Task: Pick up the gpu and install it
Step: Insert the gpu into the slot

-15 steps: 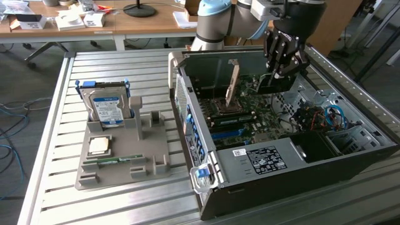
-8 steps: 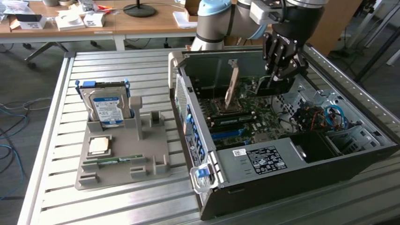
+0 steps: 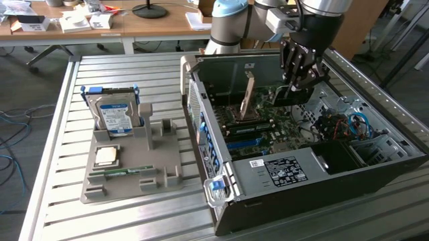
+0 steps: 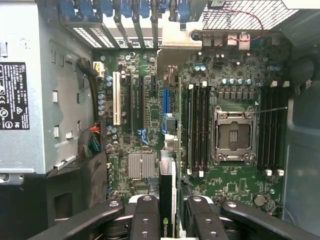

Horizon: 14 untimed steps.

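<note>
My gripper (image 3: 300, 83) is inside the open computer case (image 3: 221, 201), above the motherboard (image 3: 268, 125). It is shut on the gpu (image 3: 295, 95), a thin dark card held on edge below the fingers. In the wrist view the gpu (image 4: 167, 200) is seen edge-on between the two black fingers (image 4: 145, 217), with a green logo on its black face. My gripper (image 4: 170, 222) holds the card roughly in line with the blue expansion slot (image 4: 166, 100) on the motherboard (image 4: 140, 60). I cannot tell whether the card's lower edge touches the board.
A grey holder (image 3: 127, 175) on the slatted table carries a blue-labelled hard drive (image 3: 114, 113), a square chip (image 3: 107, 155) and a green memory stick (image 3: 124, 171). Inside the case are the power supply (image 3: 288, 168), the processor socket (image 4: 232, 135), memory slots (image 4: 200, 125) and a brownish upright part (image 3: 248, 95).
</note>
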### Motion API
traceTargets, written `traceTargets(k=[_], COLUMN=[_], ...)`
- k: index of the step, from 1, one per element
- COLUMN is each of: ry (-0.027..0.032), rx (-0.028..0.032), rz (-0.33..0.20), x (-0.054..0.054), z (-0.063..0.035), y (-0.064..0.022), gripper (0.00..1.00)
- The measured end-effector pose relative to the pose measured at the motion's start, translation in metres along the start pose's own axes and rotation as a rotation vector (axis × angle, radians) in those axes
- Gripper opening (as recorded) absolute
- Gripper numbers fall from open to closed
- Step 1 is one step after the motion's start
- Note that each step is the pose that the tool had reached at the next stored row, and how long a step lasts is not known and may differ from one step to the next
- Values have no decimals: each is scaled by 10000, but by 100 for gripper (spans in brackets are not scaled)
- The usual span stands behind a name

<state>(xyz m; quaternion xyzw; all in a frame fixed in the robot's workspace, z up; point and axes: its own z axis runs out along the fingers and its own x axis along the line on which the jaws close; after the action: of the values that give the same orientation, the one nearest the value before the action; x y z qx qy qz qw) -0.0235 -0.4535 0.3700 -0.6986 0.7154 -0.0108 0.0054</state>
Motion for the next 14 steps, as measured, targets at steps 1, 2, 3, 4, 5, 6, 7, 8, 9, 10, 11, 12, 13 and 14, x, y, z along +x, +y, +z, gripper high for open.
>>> traceTargets(k=[1, 2, 3, 4, 5, 6, 7, 8, 9, 10, 11, 12, 13, 14], ry=[1, 2, 2, 0, 1, 0, 0, 0, 0, 1, 1, 2, 3, 3], rx=[0, 0, -1, 0, 0, 0, 0, -3, -11, -28, -57, -91, -129, -175], rz=[0, 0, 0, -1, -1, -1, -1, -2, -1, -2, -3, -2, -2, -2], x=[0, 0, 0, 0, 0, 0, 0, 0, 0, 0, 0, 0, 0, 0], z=[1, 0, 1, 1, 1, 2, 2, 2, 2, 2, 2, 2, 3, 3], y=[0, 0, 0, 0, 0, 0, 0, 0, 0, -1, -2, -3, -5, -7], gripper=[26, 26, 26, 26, 26, 26, 26, 26, 26, 26, 26, 26, 26, 26])
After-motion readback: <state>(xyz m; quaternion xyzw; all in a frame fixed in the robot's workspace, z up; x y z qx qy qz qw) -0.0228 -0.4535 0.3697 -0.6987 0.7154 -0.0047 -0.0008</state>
